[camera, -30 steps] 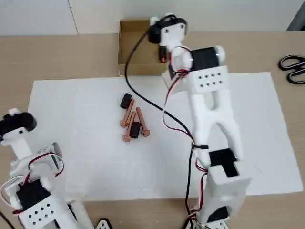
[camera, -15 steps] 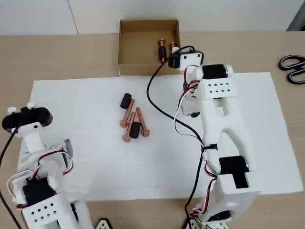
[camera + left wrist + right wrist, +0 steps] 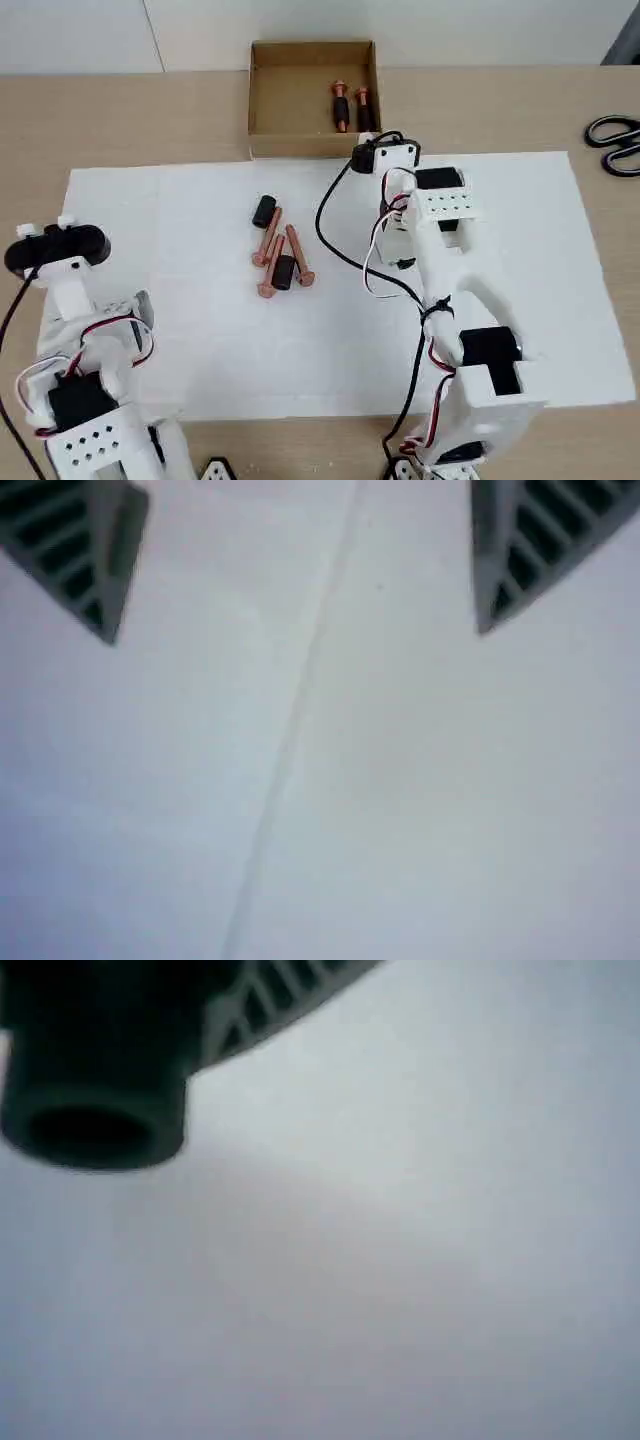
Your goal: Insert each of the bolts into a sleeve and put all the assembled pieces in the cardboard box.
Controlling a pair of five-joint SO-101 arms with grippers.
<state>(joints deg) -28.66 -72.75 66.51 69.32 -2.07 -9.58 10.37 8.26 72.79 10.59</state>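
The cardboard box (image 3: 300, 95) at the table's far edge holds two bolts with sleeves on them (image 3: 341, 105) (image 3: 363, 108). Three copper bolts (image 3: 270, 236) (image 3: 298, 255) lie loose on the white paper (image 3: 180, 300), with two black sleeves (image 3: 264, 211) (image 3: 283, 271) among them. The right arm (image 3: 432, 205) is folded over the paper just in front of the box. My right gripper (image 3: 170, 1060) appears shut on a black sleeve (image 3: 95, 1110) close above the paper. My left gripper (image 3: 300, 570) is open and empty over bare paper at the near left, on the left arm (image 3: 60, 250).
Black scissors (image 3: 612, 140) lie at the far right on the wooden table (image 3: 150, 120). Black and red cables (image 3: 340, 235) trail from the right arm across the paper beside the loose bolts. Bare paper stretches between the two arms.
The right arm has drawn back from over the box to the paper in front of it, uncovering the two assembled pieces inside. The left arm has shifted slightly.
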